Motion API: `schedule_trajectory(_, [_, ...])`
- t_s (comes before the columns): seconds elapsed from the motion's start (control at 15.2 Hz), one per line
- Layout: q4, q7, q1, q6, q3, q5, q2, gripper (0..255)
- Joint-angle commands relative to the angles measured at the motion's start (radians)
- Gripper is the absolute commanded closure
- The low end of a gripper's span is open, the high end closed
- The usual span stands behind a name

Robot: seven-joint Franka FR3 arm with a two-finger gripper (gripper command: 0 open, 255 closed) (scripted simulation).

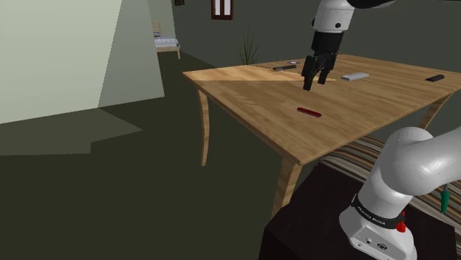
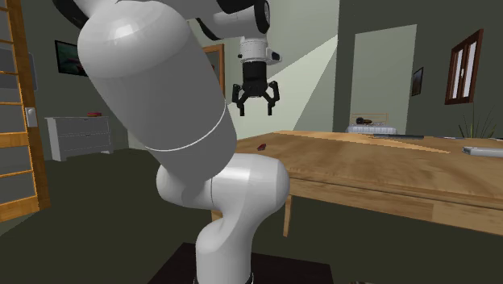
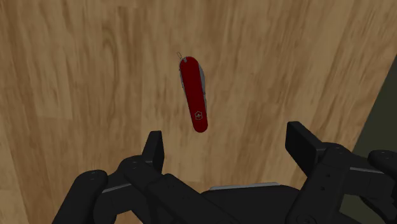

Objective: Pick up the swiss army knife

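Knife lies flat on the table, in from the edge by the stand. Gripper hangs above it, wide open.

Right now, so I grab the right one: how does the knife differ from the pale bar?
The knife is red, the bar pale grey. In the shoulder view the knife lies nearer the table's front edge, the bar farther back. Both lie flat on the wood.

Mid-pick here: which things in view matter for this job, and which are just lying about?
For the job:
red swiss army knife
gripper, open, above the wooden table

Lying about, farther along the table:
dark flat object
grey flat object
black object
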Motion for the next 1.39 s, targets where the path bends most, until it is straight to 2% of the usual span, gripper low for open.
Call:
schedule_trajectory(0.0, [0.0, 0.0, 0.0, 0.0, 0.0, 0.0, 0.0, 0])
schedule_trajectory(0.33, [-0.162, -0.017, -0.01, 0.1, 0.033, -0.1, -0.032, 0])
schedule_trajectory(0.92, [-0.272, -0.004, -0.009, 0.194, 0.031, -0.103, -0.047, 0])
schedule_trajectory(0.99, [-0.274, -0.005, -0.009, 0.192, 0.031, -0.103, -0.05, 255])
schedule_trajectory(1.32, [-0.28, -0.002, -0.008, 0.198, 0.033, -0.102, -0.051, 255])
